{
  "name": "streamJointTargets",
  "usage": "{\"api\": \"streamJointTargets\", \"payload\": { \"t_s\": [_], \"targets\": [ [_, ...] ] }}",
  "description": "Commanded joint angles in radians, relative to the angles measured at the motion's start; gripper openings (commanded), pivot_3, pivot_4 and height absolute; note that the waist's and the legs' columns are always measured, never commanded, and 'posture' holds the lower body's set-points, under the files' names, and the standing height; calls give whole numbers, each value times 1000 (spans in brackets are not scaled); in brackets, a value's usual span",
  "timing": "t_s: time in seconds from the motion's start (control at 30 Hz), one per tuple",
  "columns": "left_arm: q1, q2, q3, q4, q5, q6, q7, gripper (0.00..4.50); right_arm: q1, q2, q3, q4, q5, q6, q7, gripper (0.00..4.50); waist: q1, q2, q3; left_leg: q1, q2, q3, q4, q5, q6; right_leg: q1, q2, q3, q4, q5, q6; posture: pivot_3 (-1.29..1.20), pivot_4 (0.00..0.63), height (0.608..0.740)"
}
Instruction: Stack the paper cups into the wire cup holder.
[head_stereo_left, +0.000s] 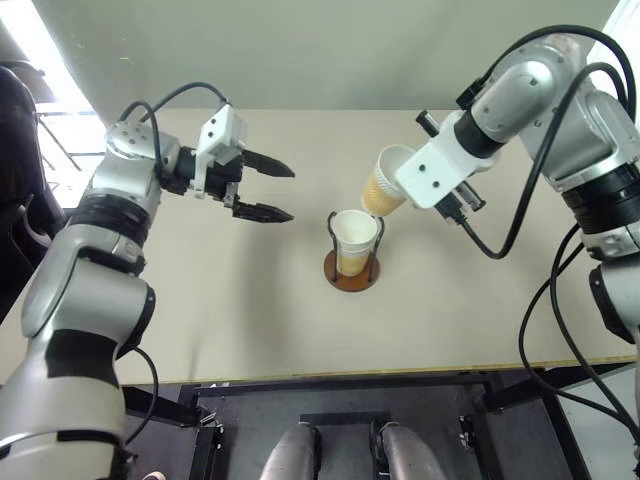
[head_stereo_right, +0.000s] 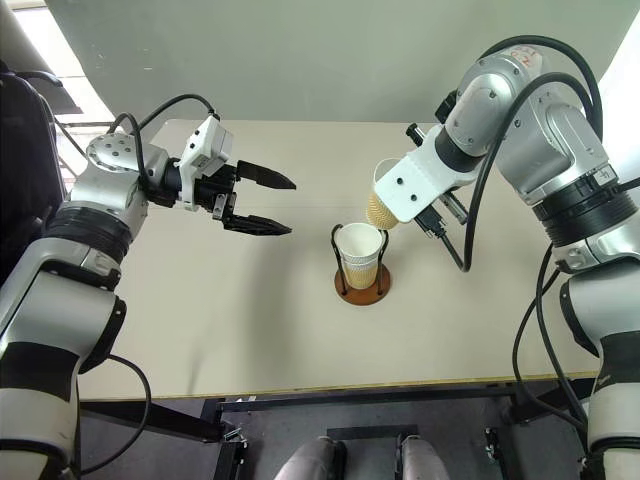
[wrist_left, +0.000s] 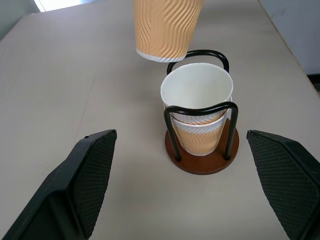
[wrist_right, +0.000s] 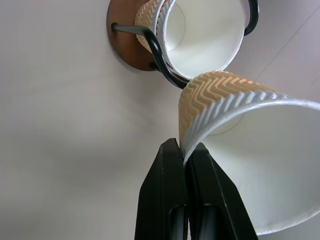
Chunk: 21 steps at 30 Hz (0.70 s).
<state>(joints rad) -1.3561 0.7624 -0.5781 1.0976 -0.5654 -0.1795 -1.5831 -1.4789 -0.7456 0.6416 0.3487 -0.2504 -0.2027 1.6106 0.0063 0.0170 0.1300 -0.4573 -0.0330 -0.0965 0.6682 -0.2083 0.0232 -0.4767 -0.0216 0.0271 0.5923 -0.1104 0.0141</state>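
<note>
The wire cup holder (head_stereo_left: 352, 272) stands mid-table on its round brown base, with two paper cups (wrist_left: 196, 95) nested upright inside its dark loops. A third paper cup (head_stereo_left: 385, 182) hangs tilted just above and to the right of them, its bottom near the nested cups' rim. My right gripper (wrist_right: 185, 149) is shut on this cup, pinching its wall at the rim with one finger inside and one outside. My left gripper (head_stereo_left: 288, 192) hovers left of the holder and points toward it. It is open wide, its black fingers (wrist_left: 92, 175) empty.
The beige table (head_stereo_left: 230, 320) is bare around the holder, and its front edge runs close to me. A dark object (head_stereo_left: 15, 150) stands past the table's left edge. Black cables loop from both arms.
</note>
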Motion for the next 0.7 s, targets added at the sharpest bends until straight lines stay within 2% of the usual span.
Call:
{"api": "streamJointTargets", "payload": {
  "t_s": [0.03,0.37,0.7],
  "targets": [
    [-31,17,-9,-37,-30,5,-31,4500,-46,18,-46,-2,2,2,4,14,0,0,0,0,0,0,0,0,0,0,0,0,0,0,0,0,150,740],
    [-24,22,-43,-76,-63,19,-31,4500,-78,49,-77,48,-24,-12,-4,14,3,0,0,-3,0,0,0,0,0,-3,0,0,0,0,0,0,150,740],
    [-16,39,-69,-60,-62,0,-31,4500,-57,14,-60,-53,57,77,4,14,3,0,0,-3,0,-1,0,0,-1,-3,0,-1,0,0,0,0,150,740]
  ]
}}
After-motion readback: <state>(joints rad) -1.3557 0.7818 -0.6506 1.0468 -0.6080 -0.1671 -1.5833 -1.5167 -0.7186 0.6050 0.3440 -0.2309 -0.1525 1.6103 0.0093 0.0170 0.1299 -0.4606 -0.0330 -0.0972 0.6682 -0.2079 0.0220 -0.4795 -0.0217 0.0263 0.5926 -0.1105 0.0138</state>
